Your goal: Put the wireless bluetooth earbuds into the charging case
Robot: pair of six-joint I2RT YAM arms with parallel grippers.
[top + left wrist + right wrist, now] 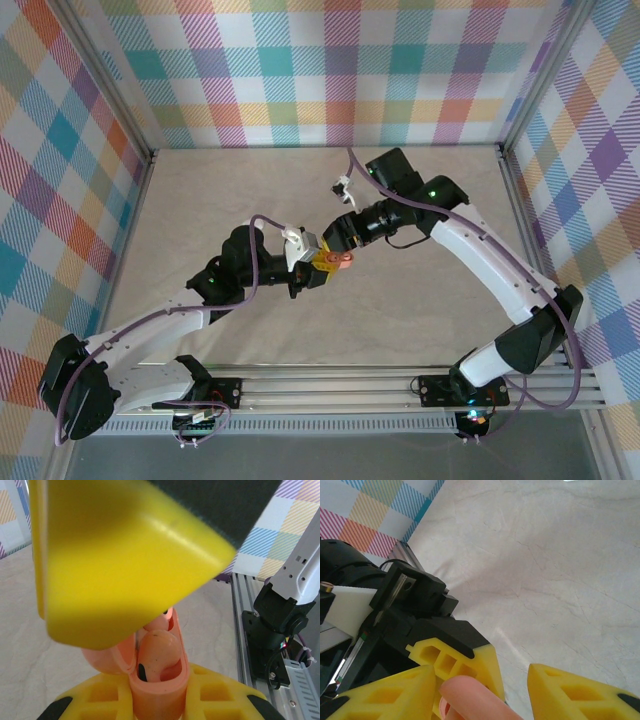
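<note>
Reddish-orange plastic is showing at the centre of the top view: the charging case [340,260] is hanging above the beige tabletop [200,190], at the point where the two arms are meeting. The left pincer [150,667] is clamping the case between its yellow fingers [125,555], closed on the lower body. In the left wrist view the case is standing open at lower centre. One reddish-orange earbud [157,652] is lying in a well of the case, with a dark spot near its lower edge. The right pincer [482,675] is standing open at the bottom of its wrist view. Its two yellow fingers are flanking a rounded reddish-orange part [470,697]; whether that is lid or earbud cannot be told. A clear gap is showing between that part and the finger at lower right.
</note>
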